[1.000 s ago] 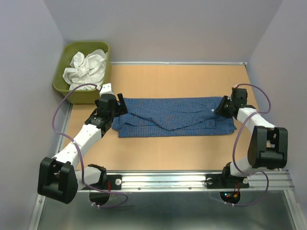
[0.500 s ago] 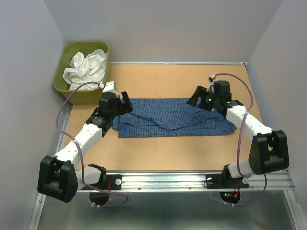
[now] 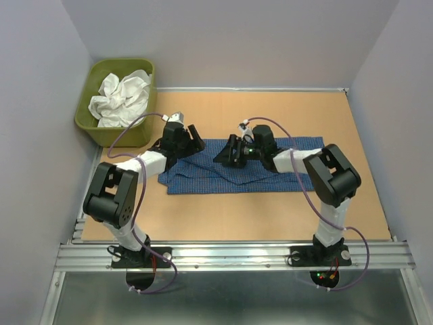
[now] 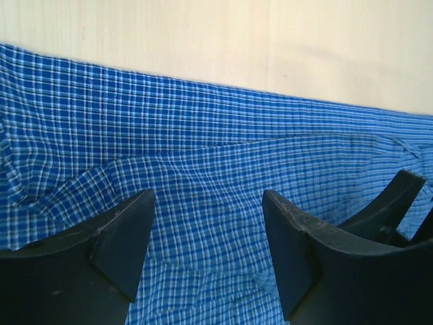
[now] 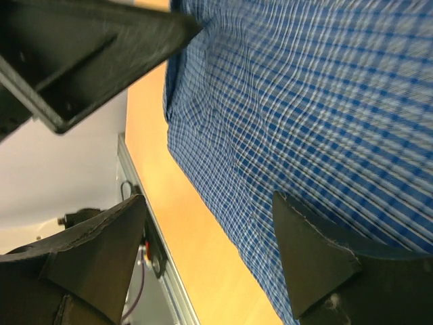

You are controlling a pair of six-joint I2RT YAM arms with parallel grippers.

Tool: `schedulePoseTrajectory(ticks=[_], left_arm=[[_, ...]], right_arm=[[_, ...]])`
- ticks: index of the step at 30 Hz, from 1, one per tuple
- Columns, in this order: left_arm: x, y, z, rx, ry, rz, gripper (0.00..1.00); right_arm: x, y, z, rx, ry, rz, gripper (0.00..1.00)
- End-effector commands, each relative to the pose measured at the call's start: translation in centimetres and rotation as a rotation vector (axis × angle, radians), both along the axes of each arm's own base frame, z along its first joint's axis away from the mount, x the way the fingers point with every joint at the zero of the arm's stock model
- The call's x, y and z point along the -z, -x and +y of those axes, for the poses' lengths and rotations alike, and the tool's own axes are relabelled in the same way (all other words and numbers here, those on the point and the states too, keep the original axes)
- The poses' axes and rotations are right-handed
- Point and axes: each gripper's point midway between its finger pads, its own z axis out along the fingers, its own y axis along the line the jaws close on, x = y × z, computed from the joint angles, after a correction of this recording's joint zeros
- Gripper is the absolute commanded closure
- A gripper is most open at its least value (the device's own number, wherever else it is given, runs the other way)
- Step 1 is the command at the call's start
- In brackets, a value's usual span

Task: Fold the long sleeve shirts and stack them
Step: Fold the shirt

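So the blue checked shirt (image 3: 216, 179) is lying flat on the desk (image 3: 270, 115) as a long strip running left to right. To me it looks like the lengthwise folding is done and the crosswise fold comes next.

Both arms are reaching in low over it. The left hand (image 3: 193, 135) is by the strip's far-left corner, and the right hand (image 3: 226, 154) is just beside it, more toward the middle. Neither one has hold of anything. From the left wrist view the fingers (image 4: 128, 223) are spread wide with only cloth below them. The right wrist view shows the same thing, fingers (image 5: 308, 237) apart and the checks showing through the gap. I'd call this a between-grips moment.

My guess for the next move:
- each hand has to drop onto an edge and pinch through every layer, not just the top one
- there's a wrinkled ridge near the left end, so a sloppy pinch could drag the fold crooked
- the two hands are close together, so they need to mind each other

The white garment (image 3: 124, 95) is crumpled up in the green tub (image 3: 84, 101) at the far-left corner, so there's nothing to stack yet. I'd say it's under halfway.
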Motion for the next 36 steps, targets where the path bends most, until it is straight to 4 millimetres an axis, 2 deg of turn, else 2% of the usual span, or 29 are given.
schedulePoseTrajectory(ticks=[1, 2, 3, 4, 5, 7, 8, 12, 14, 18, 23, 25, 27, 29, 31, 32, 33, 35, 36], left_arm=[[-0.3, -2.3, -0.8, -0.029, 0.035, -0.030, 0.26], [0.5, -2.5, -0.5, -0.050, 0.024, -0.016, 0.27], [2.1, -2.4, -0.4, -0.059, 0.010, 0.016, 0.27], [2.7, -2.4, -0.2, -0.068, 0.007, 0.030, 0.28], [4.0, -2.4, 0.0, -0.084, 0.000, 0.059, 0.28], [5.4, -2.2, 0.5, -0.104, -0.005, 0.093, 0.29], [5.9, -2.2, 0.8, -0.113, -0.006, 0.106, 0.30], [7.7, -1.9, 2.0, -0.145, -0.017, 0.151, 0.31], [8.1, -2.0, 2.5, -0.156, -0.024, 0.161, 0.31], [8.4, -2.0, 2.8, -0.165, -0.028, 0.171, 0.31], [8.3, -2.4, 3.1, -0.171, -0.039, 0.171, 0.31], [7.9, -2.7, 2.9, -0.158, -0.034, 0.162, 0.31], [6.8, -3.0, 2.5, -0.141, -0.017, 0.143, 0.31], [5.4, -3.3, 2.0, -0.126, 0.002, 0.117, 0.29], [2.6, -3.7, 1.8, -0.119, 0.020, 0.067, 0.28], [1.4, -3.8, 1.6, -0.119, 0.024, 0.045, 0.26], [-1.1, -3.9, 1.7, -0.126, 0.036, 0.001, 0.25], [-3.0, -3.3, 1.9, -0.165, 0.034, -0.005, 0.21], [-4.9, -3.2, 2.8, -0.232, 0.014, -0.041, 0.21]], right_arm=[[-2.5, 0.2, 3.3, -0.103, -0.107, -0.088, 0.20], [-0.6, 0.5, 3.3, -0.106, -0.091, -0.048, 0.20], [0.2, 0.8, 3.2, -0.110, -0.085, -0.032, 0.20], [1.1, 1.1, 3.0, -0.110, -0.077, -0.012, 0.20], [2.9, 1.9, 2.5, -0.106, -0.052, 0.024, 0.20], [4.8, 3.0, 1.8, -0.100, -0.027, 0.074, 0.20], [6.3, 4.2, 1.1, -0.097, -0.006, 0.120, 0.20], [8.6, 7.0, -1.0, -0.081, 0.040, 0.189, 0.20], [9.2, 8.0, -2.0, -0.067, 0.057, 0.211, 0.21], [9.7, 8.6, -3.5, -0.038, 0.067, 0.238, 0.21], [8.7, 8.7, -4.7, -0.026, 0.053, 0.210, 0.21], [8.3, 9.0, -5.2, -0.023, 0.049, 0.206, 0.21], [7.0, 8.9, -5.4, -0.025, 0.041, 0.175, 0.21], [6.0, 7.9, -5.7, -0.030, 0.071, 0.104, 0.21], [5.6, 7.1, -7.1, 0.004, 0.197, 0.076, 0.21], [5.3, 6.3, -7.7, -0.006, 0.265, -0.009, 0.21], [3.5, 5.4, -8.3, 0.019, 0.312, -0.048, 0.21], [2.5, 3.2, -10.4, 0.100, 0.435, -0.146, 0.21], [1.6, 2.5, -11.1, 0.126, 0.487, -0.158, 0.21]])
